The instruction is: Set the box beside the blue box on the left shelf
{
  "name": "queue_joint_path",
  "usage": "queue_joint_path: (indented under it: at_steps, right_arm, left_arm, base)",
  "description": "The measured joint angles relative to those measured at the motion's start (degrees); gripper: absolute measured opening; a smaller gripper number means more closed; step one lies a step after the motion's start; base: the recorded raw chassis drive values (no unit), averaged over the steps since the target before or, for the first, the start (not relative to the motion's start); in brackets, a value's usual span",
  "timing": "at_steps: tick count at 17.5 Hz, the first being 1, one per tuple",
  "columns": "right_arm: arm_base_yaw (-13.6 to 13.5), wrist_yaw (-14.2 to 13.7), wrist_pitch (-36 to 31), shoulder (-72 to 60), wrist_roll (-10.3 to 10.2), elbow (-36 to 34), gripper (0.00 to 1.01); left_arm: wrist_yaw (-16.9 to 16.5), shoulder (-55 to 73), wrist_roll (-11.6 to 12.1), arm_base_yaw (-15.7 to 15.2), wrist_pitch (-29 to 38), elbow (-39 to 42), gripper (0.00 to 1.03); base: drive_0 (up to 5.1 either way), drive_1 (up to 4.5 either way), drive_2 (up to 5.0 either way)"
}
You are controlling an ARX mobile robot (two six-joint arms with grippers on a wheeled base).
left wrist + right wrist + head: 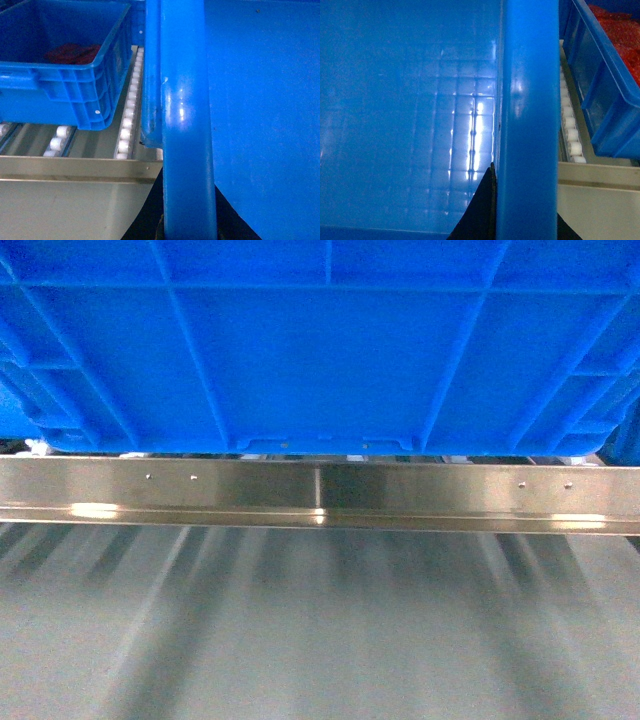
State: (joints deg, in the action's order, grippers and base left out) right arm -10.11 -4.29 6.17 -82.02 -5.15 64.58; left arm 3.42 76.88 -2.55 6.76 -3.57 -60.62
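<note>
Far left in the left wrist view there's a small crate (65, 75) sitting on the shelf (75, 167), with something red (72, 52) lying in the bottom of it. It rests on the white rollers (127, 120), set back a bit from the steel front rail. Just to its right, one roller lane apart and not touching, is the box (182, 100): its thick rim runs straight up the picture, with the smooth inside wall filling the right half. The box corner sits right at the front rail. The left end effector (162, 220) only shows as dark shapes either side of the rim at the bottom edge, so it looks clamped on the rim.

Head view is basically half box (320, 350). The ribbed blue wall fills the top half, its lower edge just above the shelf rail (320, 495), and below that is blurry grey floor (320, 630).

Right wrist view mirrors the left one: inside of the box (410, 115) on the left, rim going up the middle, and the right end effector (492, 210) is a dark sliver hugging the inner side of the rim, with a bit more dark on the outer side, so it seems to be gripping the rim too. Right of that come a lane of rollers (570, 135), the rail, then another crate (605, 80) full of red stuff (620, 35), close beside the box but apart.
</note>
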Motion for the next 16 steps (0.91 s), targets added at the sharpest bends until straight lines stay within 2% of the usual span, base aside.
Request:
queue_joint_path:
  at_steps: [15, 16]
  right_arm:
    - [-0.02, 0.00, -0.20, 0.00, 0.04, 0.00, 0.07]
    - [-0.02, 0.00, -0.50, -0.02, 0.04, 0.00, 0.07]
  left_arm:
    - [-0.07, 0.00, -0.02, 0.00, 0.17, 0.00, 0.05]
    - [-0.09, 0.02, -0.02, 0.00, 0.39, 0.00, 0.05]
  base:
    - [0.0, 4.17, -4.2]
    - [0.0, 0.00, 0.0]
